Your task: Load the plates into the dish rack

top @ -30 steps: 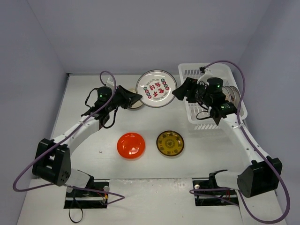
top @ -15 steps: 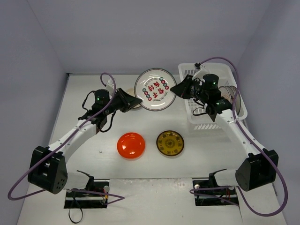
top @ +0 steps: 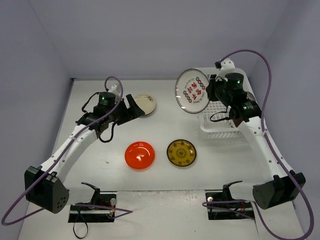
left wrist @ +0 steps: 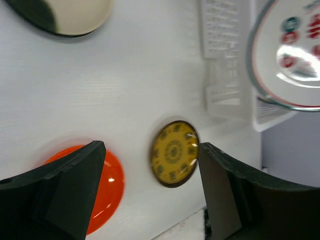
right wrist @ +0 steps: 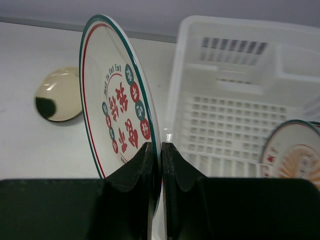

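Note:
A white plate with red patterns (top: 193, 91) (right wrist: 117, 107) stands on edge in the air just left of the white dish rack (top: 220, 127) (right wrist: 235, 117). My right gripper (top: 210, 92) (right wrist: 159, 148) is shut on its rim. Another patterned plate (right wrist: 295, 150) leans inside the rack at the right. My left gripper (top: 133, 109) (left wrist: 151, 150) is open and holds nothing, close beside the cream plate (top: 145, 103) (left wrist: 70, 15). The red-orange plate (top: 139, 155) (left wrist: 109, 182) and the yellow-brown plate (top: 181, 152) (left wrist: 174, 153) lie flat on the table in front.
Grey walls close the table at the back and both sides. The right arm reaches over the rack's near part and hides most of its inside from above. Cables loop over both arms.
The patterned plate passed from my left gripper to my right one. The left jaws opened and drew back leftward. The right arm carried the plate to the right, toward the rack.

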You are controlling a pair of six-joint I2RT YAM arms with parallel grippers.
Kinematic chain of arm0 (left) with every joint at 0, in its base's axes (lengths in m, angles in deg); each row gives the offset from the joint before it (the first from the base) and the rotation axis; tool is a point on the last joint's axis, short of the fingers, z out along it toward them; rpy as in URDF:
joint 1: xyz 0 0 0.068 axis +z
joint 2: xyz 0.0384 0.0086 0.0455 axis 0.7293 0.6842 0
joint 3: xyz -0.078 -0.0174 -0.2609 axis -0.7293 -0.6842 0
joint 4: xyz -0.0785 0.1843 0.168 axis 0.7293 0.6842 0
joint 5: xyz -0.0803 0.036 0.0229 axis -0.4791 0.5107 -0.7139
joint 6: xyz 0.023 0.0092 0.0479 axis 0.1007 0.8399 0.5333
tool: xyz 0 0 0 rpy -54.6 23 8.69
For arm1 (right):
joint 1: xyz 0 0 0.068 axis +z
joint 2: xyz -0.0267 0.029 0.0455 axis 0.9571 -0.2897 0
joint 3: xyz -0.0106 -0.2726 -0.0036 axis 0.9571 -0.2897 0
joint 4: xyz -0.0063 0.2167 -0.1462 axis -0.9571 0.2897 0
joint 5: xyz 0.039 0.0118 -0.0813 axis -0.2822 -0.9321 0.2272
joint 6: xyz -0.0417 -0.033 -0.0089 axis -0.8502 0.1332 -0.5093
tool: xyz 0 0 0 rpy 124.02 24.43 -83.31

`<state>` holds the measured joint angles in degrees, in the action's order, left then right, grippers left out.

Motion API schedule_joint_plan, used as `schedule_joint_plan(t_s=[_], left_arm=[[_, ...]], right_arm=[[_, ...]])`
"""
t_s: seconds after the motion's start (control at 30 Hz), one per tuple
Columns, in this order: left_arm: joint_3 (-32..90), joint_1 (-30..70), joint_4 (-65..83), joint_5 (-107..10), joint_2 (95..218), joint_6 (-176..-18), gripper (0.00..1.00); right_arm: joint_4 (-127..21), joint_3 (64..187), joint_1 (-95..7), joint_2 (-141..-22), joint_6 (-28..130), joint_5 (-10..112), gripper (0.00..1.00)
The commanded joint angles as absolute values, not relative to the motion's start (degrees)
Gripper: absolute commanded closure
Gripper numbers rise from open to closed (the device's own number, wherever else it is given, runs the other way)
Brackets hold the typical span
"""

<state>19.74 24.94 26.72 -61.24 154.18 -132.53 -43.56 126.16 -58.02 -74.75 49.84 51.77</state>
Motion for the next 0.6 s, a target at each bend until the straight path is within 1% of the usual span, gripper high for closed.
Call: schedule_joint_plan(t_s=[0.0,0.03,0.13,0.23,0.3,0.4,0.57], left_arm=[[22.68,25.47,42.25,-51.4,151.46,-121.38,0.26],[22.33,25.56,43.59,-48.86,151.2,-120.67,0.26],[20.66,26.26,47.2,-46.73,150.05,-118.29,0.25],[18.12,27.14,48.26,-47.07,148.56,-116.97,0.25],[16.88,27.41,48.61,-47.07,147.42,-116.44,0.21],[15.21,27.84,49.4,-46.64,146.54,-115.83,0.2],[14.24,27.93,50.28,-46.55,146.27,-115.21,0.19]], right_arm=[[-43.23,130.55,-58.74,-70.65,38.6,65.82,1.0],[-42.88,130.46,-59.27,-70.65,34.93,70.2,1.0],[-42.0,129.24,-60.93,-70.82,28.69,76.55,1.0],[-42.35,128.09,-64.54,-71.17,25.68,78.15,1.0],[-42.79,126.6,-66.91,-71.52,22.69,79.55,1.0],[-45.24,123.97,-67.8,-71.97,18.03,83.77,1.0],[-48.5,122.46,-67.97,-74.07,14.07,86.33,1.0]])
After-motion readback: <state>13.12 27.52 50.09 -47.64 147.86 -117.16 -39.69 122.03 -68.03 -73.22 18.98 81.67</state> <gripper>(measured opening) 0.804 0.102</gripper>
